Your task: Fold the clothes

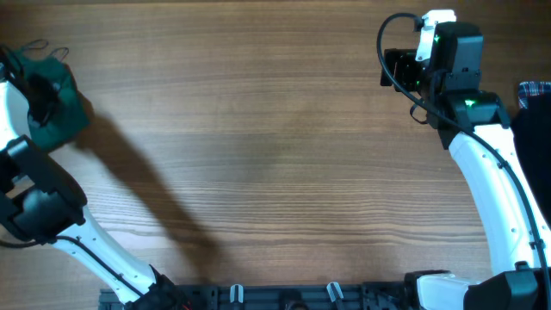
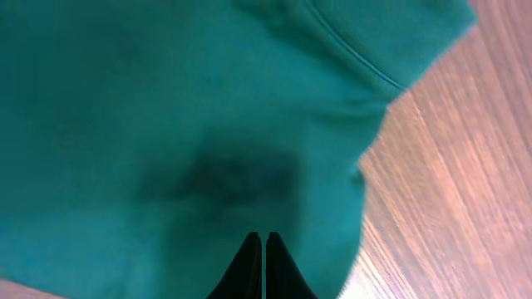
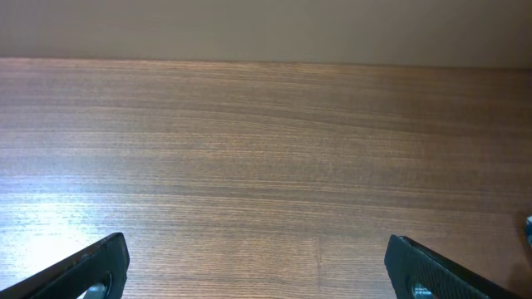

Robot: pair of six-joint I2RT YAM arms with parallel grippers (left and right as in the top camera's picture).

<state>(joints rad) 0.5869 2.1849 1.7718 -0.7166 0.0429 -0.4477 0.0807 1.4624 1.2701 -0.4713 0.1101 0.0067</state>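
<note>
One wood-grain table [image 1: 284,146], clothes [image 1: 71,116] at edge.

The clothes [image 1: 69,116] are plain dark green on a brown wood-grain table [image 1: 275,129] — a plaid cloth [image 1: 535,89] shows blue and white.

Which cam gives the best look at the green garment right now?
Left wrist: the green garment fills most of the frame, with a seam visible. Overhead shows it only as a small bunched clump at far left. Right wrist shows none of it.
</note>
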